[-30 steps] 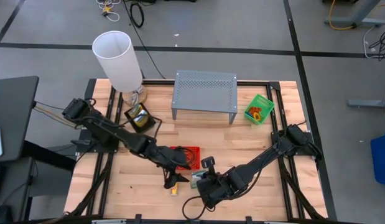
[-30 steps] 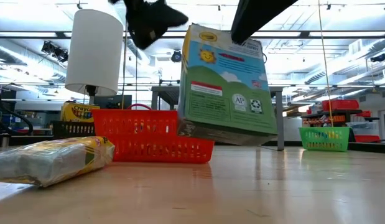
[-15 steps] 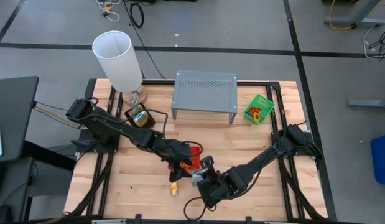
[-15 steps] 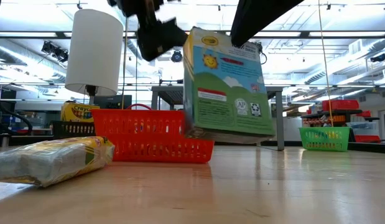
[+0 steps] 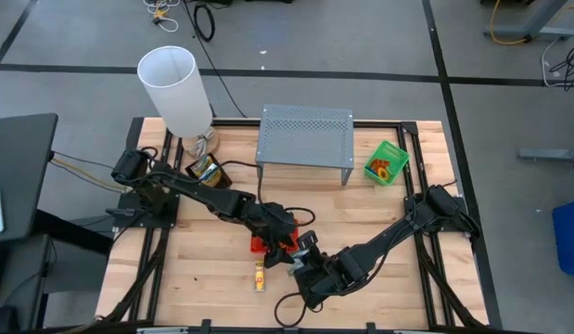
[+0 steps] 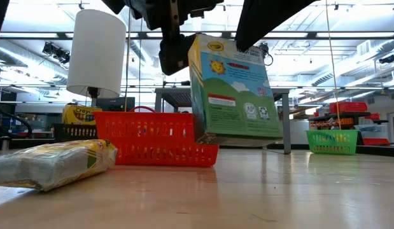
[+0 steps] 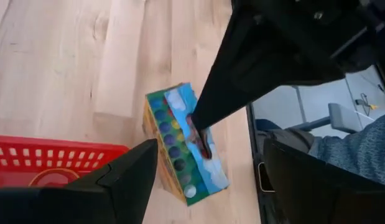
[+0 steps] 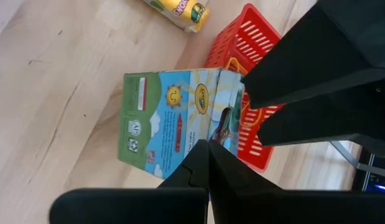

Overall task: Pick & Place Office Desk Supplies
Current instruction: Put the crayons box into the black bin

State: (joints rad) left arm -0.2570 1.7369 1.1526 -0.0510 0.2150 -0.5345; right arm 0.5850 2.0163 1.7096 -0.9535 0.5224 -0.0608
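Note:
A green-blue crayon packet (image 8: pixel 170 118) hangs over the table's near middle, in front of the red mesh tray (image 6: pixel 152 137). My right gripper (image 8: pixel 208 148) is shut on it. My left gripper (image 7: pixel 209 155) stands open over the red tray, right beside the packet's upper end (image 6: pixel 197 44). Its fingers are spread to either side of the packet and touch nothing. A yellow packet (image 6: pixel 53 162) lies flat on the table near the front edge. The yellow-green crayon box (image 6: pixel 88 114) stands in the black box (image 5: pixel 210 173) at the far left. My right gripper pinches the packet's upper end (image 8: pixel 224 124) between its two shut fingers, slanting down from above. The packet hangs below the fingers, slightly tilted and clear of the table (image 6: pixel 247 191).
The white lampshade (image 5: pixel 175 83) stands at the far left, the grey perforated stand (image 5: pixel 305 139) at the far middle and a green mesh tray (image 5: pixel 386 162) at the far right. Bare wood lies along the near edge on both sides of the yellow packet.
My left gripper has moved toward the table's right, over the red tray and up to the hanging packet. The packet has turned a little in my right gripper and hangs more upright. The right arm has otherwise stayed in place.

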